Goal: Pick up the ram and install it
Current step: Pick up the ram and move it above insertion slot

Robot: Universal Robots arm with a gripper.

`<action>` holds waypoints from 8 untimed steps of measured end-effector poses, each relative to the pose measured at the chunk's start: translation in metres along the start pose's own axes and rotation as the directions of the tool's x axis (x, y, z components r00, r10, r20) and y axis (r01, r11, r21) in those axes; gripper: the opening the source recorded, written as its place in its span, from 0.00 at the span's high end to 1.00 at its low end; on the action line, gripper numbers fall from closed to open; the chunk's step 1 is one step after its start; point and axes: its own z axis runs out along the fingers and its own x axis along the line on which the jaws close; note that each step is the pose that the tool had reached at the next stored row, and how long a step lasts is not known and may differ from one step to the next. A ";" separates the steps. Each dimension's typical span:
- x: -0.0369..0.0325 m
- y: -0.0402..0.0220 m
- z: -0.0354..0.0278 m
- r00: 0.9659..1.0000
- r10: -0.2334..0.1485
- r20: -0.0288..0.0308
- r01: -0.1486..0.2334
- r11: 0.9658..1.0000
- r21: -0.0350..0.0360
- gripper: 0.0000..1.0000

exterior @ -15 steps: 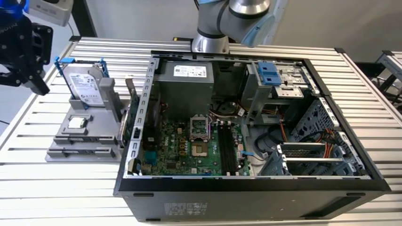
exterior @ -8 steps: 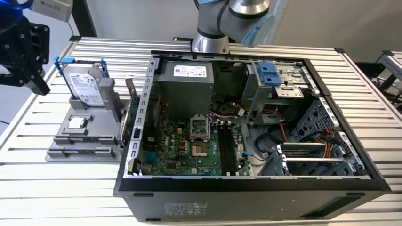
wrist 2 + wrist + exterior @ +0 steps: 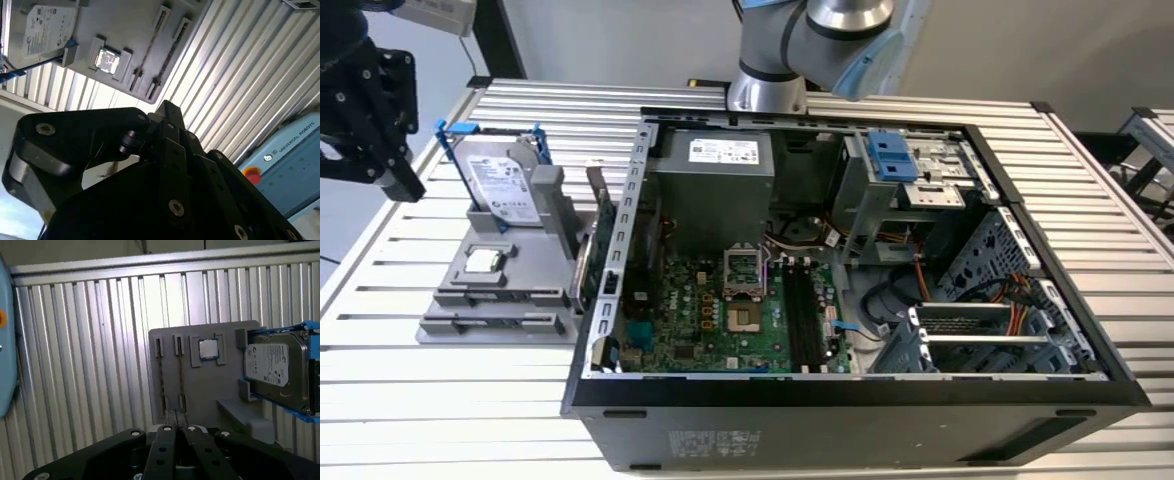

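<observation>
Hand closed, empty, near tray, two ram sticks, one processor, one drive

Ribbed metal tabletop carrying an open computer case, side panel off. Inside: green motherboard with long black slots and a processor socket. Grey power supply behind. Blue bracket and metal drive cage toward the exterior view's right. Just beside the case, at the exterior view's left, a grey holder bearing a silver hard drive with blue rails, upright, and a small square processor chip in a recess. Blue pendant with red button in the second wrist view.
</observation>
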 end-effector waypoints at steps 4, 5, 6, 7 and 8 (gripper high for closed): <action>0.0000 0.0000 0.0000 0.997 -0.073 -0.001 0.073 0.997 -0.003 1.00; 0.0000 0.0000 0.0000 0.996 -0.091 -0.001 0.091 0.996 -0.004 1.00; 0.0000 0.0000 0.0000 0.994 -0.109 -0.001 0.109 0.994 -0.004 1.00; 0.0000 0.0000 0.0000 0.992 -0.125 -0.002 0.125 0.992 -0.005 1.00; 0.0000 0.0000 0.0000 0.989 -0.145 -0.002 0.145 0.989 -0.006 1.00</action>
